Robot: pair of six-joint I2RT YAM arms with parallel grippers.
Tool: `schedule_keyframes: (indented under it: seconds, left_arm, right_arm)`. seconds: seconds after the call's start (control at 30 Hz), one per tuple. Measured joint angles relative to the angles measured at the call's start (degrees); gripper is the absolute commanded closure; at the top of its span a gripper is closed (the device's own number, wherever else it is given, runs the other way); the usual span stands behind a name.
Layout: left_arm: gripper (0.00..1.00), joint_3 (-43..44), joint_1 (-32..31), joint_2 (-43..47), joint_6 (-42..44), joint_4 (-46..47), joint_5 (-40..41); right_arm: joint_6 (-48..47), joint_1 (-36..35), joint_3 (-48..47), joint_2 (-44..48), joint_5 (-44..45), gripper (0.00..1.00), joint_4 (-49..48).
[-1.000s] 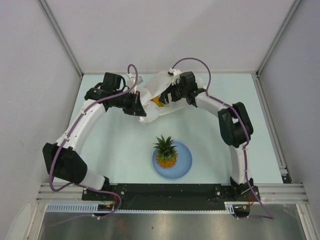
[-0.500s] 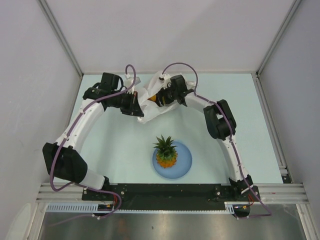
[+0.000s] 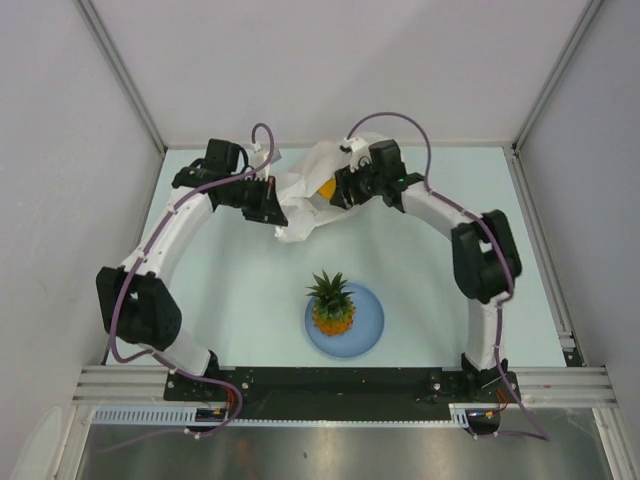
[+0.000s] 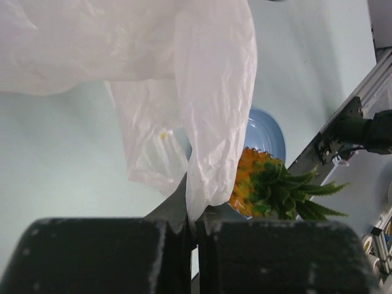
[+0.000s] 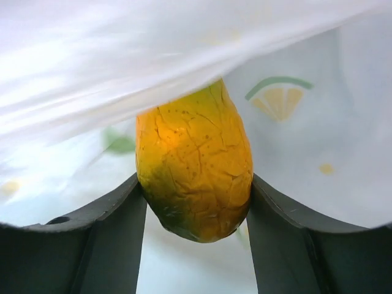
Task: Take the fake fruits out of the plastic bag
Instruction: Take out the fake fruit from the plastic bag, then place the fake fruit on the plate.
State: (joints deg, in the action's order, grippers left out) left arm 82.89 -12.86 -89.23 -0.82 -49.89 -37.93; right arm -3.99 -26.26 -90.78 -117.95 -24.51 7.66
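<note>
- Pinching a fold of the plastic bag [image 4: 208, 92], the left gripper [image 4: 195, 228] has its fingers closed tight w/ only thin film between them. Judged purpose: anchor + lift the bag so its mouth gapes for the other arm.
- Top view: the left gripper [image 3: 268, 200] sits at the bag's left edge, upper centre of frame. The bag [image 3: 300, 212] is bunched between both grippers, partly raised off the table [image 3: 230, 290].
- Right gripper [image 5: 195, 184] clamps a yellow-orange toy fruit [image 5: 193, 165]. Its fingers [image 5: 110, 239] are spread just enough to take it, one touching each flank. The fruit's top is under a drape of bag film; its lower end pokes toward the camera.
- Top view: that fruit [image 3: 325, 187] shows as an orange spot just left of the right gripper [image 3: 342, 188], at the bag's mouth, upper centre. Prob. mid-extraction, not yet clear of the bag.
- Toy pineapple [image 3: 333, 303] stands upright on the light-blue plate [image 3: 372, 322], lower centre, well apart from the bag. Reads as the drop-off spot, w/ one fruit done. It also shows lower right in the left wrist view, past the hanging film.
- Other fruits: none seen. A green smudge through the film in the right wrist view could be fruit or print; can't tell.
- Writing/brands: none legible. The bag has a printed citrus-slice motif [image 5: 278, 98], upper right of the right wrist view, + small yellow dots.
</note>
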Motion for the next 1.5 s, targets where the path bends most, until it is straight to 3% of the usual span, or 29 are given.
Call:
schedule_keyframes:
  seconds: [0.33,0.53,0.73,1.0,1.17,1.5]
  left_arm:
    - [1.00,5.66,1.03,-6.54,-2.21,3.61,-1.51]
    - [0.99,9.77,1.05,-6.58,-3.28,5.44,-2.82]
    - [0.99,9.57,1.05,-6.01,-4.72,7.61,-4.96]
    - [0.97,-1.81,1.20,5.92,-6.64,8.83,-5.75]
    - [0.97,-1.88,1.31,11.65,-5.14,8.39,-4.74]
    - [0.96,-0.07,3.32,12.13,-2.32,7.34,-3.28]
  right_arm:
    - [-0.85,0.94,13.18,32.76,-2.21,0.67,8.81]
    - [-3.65,0.61,19.43,42.25,-4.22,0.67,22.51]
    - [-0.79,-2.34,32.81,52.68,-1.90,0.67,32.13]
    - [-0.90,-0.96,34.32,51.28,1.49,0.67,36.09]
    - [2.78,-4.07,36.83,50.27,2.05,0.66,34.03]
    - [13.20,-2.14,41.31,44.74,0.02,0.71,29.24]
